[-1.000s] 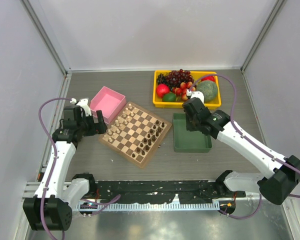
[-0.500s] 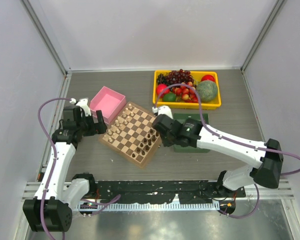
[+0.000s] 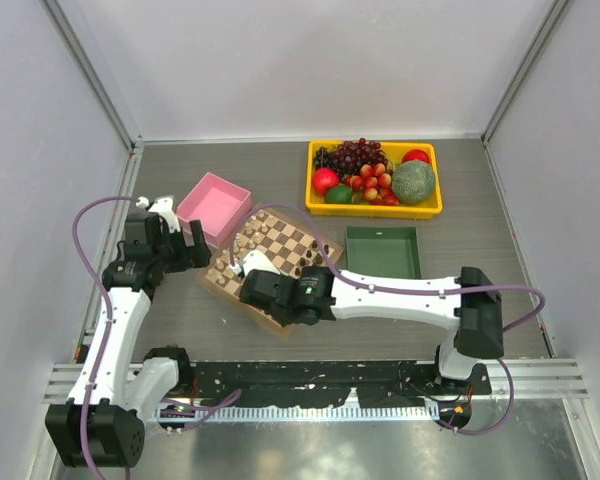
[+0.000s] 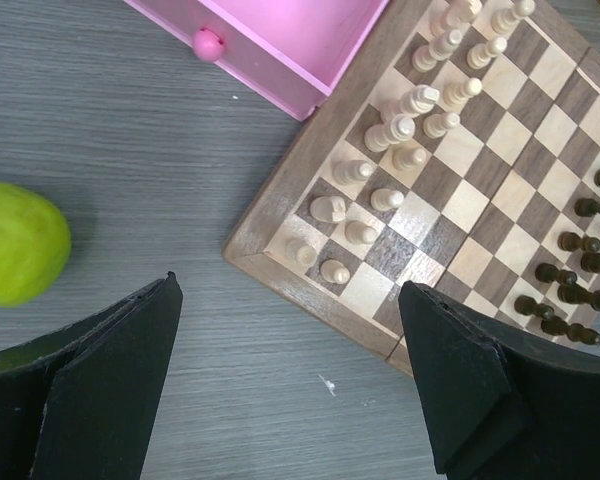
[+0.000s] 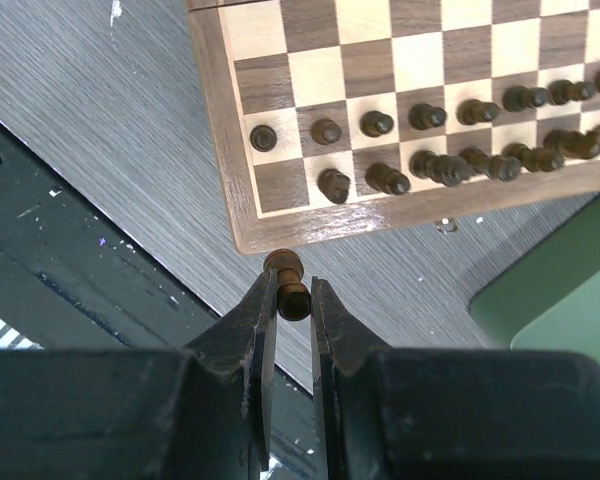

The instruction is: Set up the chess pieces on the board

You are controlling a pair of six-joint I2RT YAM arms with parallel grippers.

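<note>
Small dark brown chess piece (image 5: 288, 285) was clamped between the right gripper (image 5: 292, 300) fingers, just off the rim of the checkered wooden chessboard (image 5: 212, 130), at 6 o'clock from its corner. Only the right wrist view showed this; in the top view the arm hid it. Other dark pieces (image 5: 425, 117) stood in two rows on the board. Left gripper (image 4: 290, 300) jaws were wide apart with nothing in them, above the corner with the cream wooden pieces (image 4: 398, 130). The left wrist view alone showed a lime-green ball (image 4: 20, 245) at 9 o'clock. Yellow plastic tray (image 3: 375, 210) held fruit at 1 o'clock of the board. Green square tray (image 3: 380, 252) sat at 3, pink square box (image 3: 215, 197) at 10.
</note>
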